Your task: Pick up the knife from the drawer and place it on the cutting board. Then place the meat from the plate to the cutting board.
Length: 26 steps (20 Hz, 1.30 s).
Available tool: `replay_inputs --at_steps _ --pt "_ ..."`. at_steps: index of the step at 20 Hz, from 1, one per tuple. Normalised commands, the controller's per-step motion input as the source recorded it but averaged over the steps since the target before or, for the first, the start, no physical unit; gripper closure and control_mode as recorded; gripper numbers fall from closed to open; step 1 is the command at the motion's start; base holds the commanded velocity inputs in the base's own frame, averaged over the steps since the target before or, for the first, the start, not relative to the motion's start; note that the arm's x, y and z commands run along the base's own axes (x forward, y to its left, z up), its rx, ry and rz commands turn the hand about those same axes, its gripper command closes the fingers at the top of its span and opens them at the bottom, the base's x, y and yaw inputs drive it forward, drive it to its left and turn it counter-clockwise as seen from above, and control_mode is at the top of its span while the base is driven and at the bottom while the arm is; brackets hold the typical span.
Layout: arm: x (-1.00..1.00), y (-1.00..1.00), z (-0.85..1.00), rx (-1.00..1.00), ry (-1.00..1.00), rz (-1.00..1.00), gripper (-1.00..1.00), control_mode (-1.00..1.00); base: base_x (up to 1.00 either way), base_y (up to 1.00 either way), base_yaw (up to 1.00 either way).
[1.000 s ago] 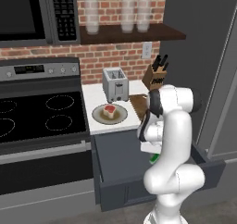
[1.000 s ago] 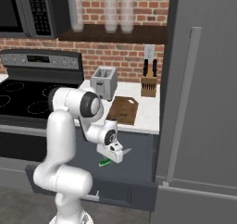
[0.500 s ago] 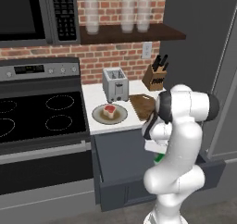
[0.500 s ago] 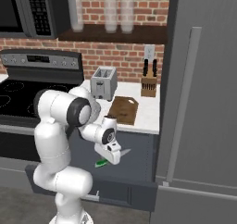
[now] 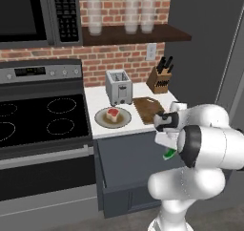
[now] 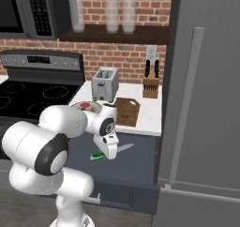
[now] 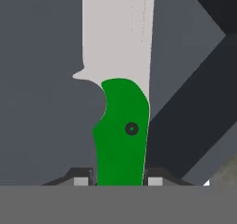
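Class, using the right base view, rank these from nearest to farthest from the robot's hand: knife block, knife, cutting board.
1. Knife: held in the hand, above the open drawer.
2. Cutting board: on the counter, just behind the hand.
3. Knife block: at the counter's back, by the wall.

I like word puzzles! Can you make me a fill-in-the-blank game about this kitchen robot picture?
1. The gripper is shut on the knife, which has a ____ handle.
2. The meat sits on the ____.
3. Nothing lies on the brown cutting board beside the plate, so it is ____.
4. The silver toaster stands behind the plate, against the ____ wall.

Missing words: green; plate; empty; brick
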Motion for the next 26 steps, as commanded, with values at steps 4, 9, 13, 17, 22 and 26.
replay_inputs --at_steps 4,9,13,17,22,26 --pt "-0.06 0.05 1.0 -0.04 -0.01 -0.1 1.0 -1.0 0.0 0.0 0.0" --pt "0.2 0.0 1.0 -0.06 -0.03 -0.06 1.0 -1.0 0.0 0.0 0.0" --pt "0.82 0.0 0.8 -0.04 0.0 -0.01 1.0 -1.0 0.0 0.0 0.0" --pt "1.0 0.0 0.37 0.0 0.0 0.0 1.0 -1.0 0.0 0.0 0.0" --pt "1.0 0.0 0.14 0.0 0.0 0.01 1.0 -1.0 0.0 0.0 0.0" --pt "0.96 0.0 -0.02 0.0 0.0 0.02 1.0 -1.0 0.0 0.0 0.0"
